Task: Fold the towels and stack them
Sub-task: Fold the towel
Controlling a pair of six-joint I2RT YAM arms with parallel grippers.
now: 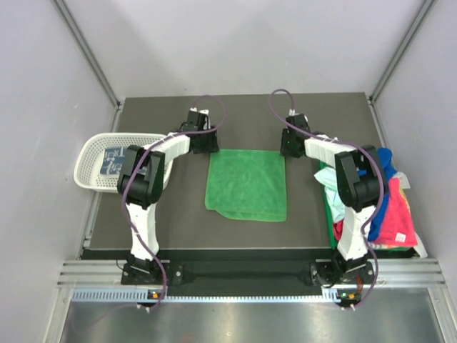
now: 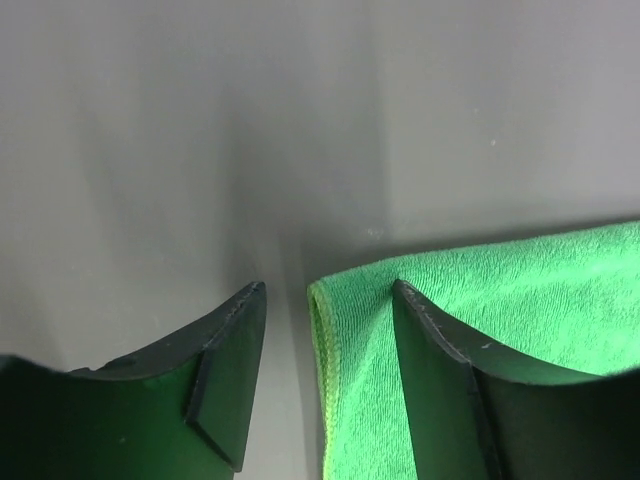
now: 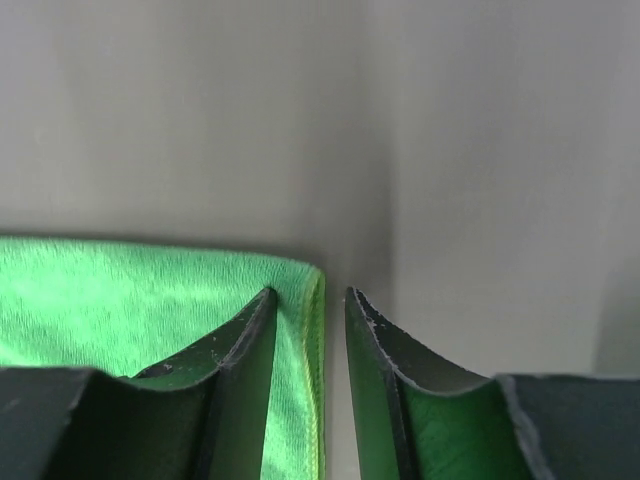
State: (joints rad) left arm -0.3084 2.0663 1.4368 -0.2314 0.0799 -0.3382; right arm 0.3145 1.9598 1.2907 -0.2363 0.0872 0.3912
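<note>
A green towel lies folded flat in the middle of the dark table. My left gripper is at its far left corner and my right gripper is at its far right corner. In the left wrist view the left gripper is open, with one finger on the towel and the towel's corner edge between the jaws. In the right wrist view the right gripper is open more narrowly, with one finger on the towel and its hem in the gap.
A white mesh basket at the left edge holds a blue-and-white patterned towel. At the right edge lies a pile with a pink towel, a royal blue towel and a pale mint towel. Grey walls surround the table.
</note>
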